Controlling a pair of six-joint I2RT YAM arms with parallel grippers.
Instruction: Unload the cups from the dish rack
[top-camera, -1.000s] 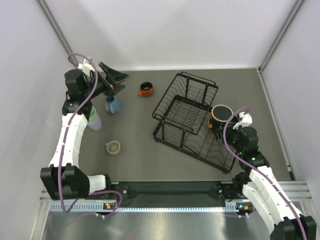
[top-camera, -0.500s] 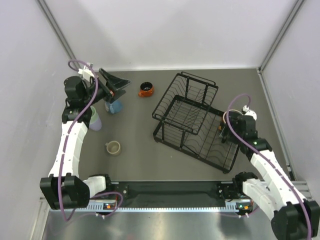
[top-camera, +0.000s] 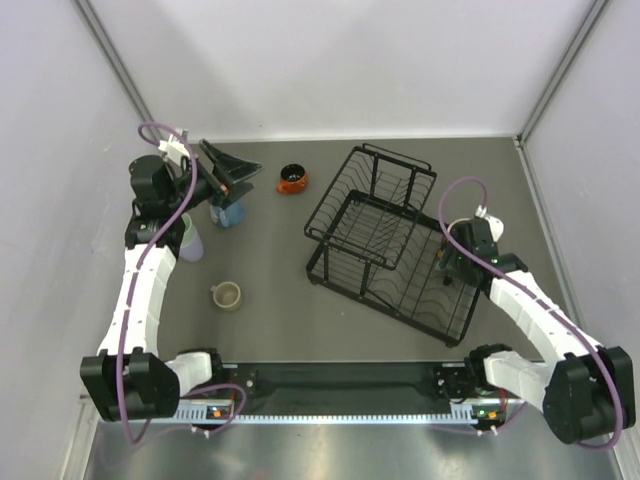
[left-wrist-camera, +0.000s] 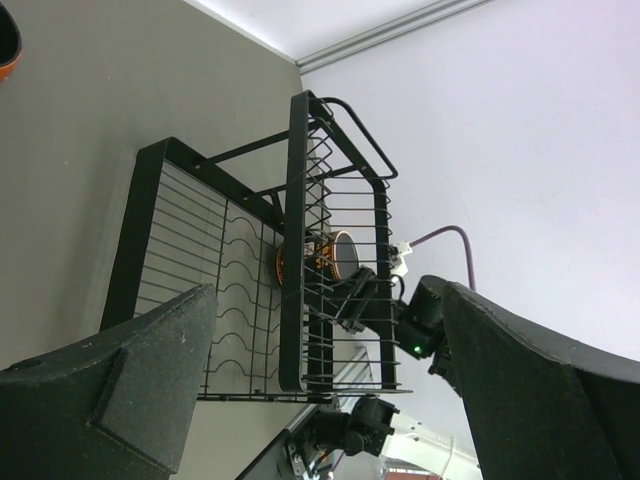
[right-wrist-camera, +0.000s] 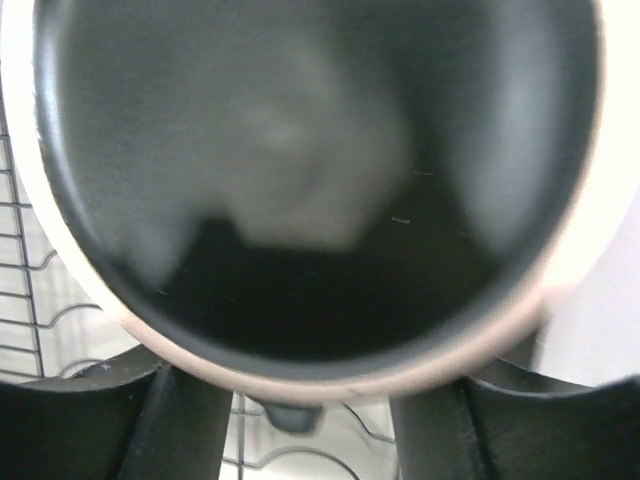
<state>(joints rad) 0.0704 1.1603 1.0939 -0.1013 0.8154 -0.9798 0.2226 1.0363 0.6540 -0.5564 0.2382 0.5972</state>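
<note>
The black wire dish rack (top-camera: 385, 235) stands right of centre and also shows in the left wrist view (left-wrist-camera: 250, 290). My right gripper (top-camera: 448, 262) is over the rack's right end, partly open and closing at the red patterned mug (left-wrist-camera: 322, 260). The mug's dark inside (right-wrist-camera: 300, 180) fills the right wrist view, and the wrist hides it from above. My left gripper (top-camera: 228, 172) is open and empty above the blue mug (top-camera: 228, 213). On the table are the orange cup (top-camera: 292, 180), the beige mug (top-camera: 226, 295) and the lavender tumbler (top-camera: 193, 246). The tumbler is mint-green inside and partly behind the arm.
Grey walls close in the table on the left, the far side and the right. The arm bases and a metal rail (top-camera: 340, 410) run along the near edge. A purple cable (top-camera: 455, 200) loops over the right wrist.
My right arm has moved down and turned over the red mug, so the wrist now covers it from above. My left gripper has stayed above the blue mug.
</note>
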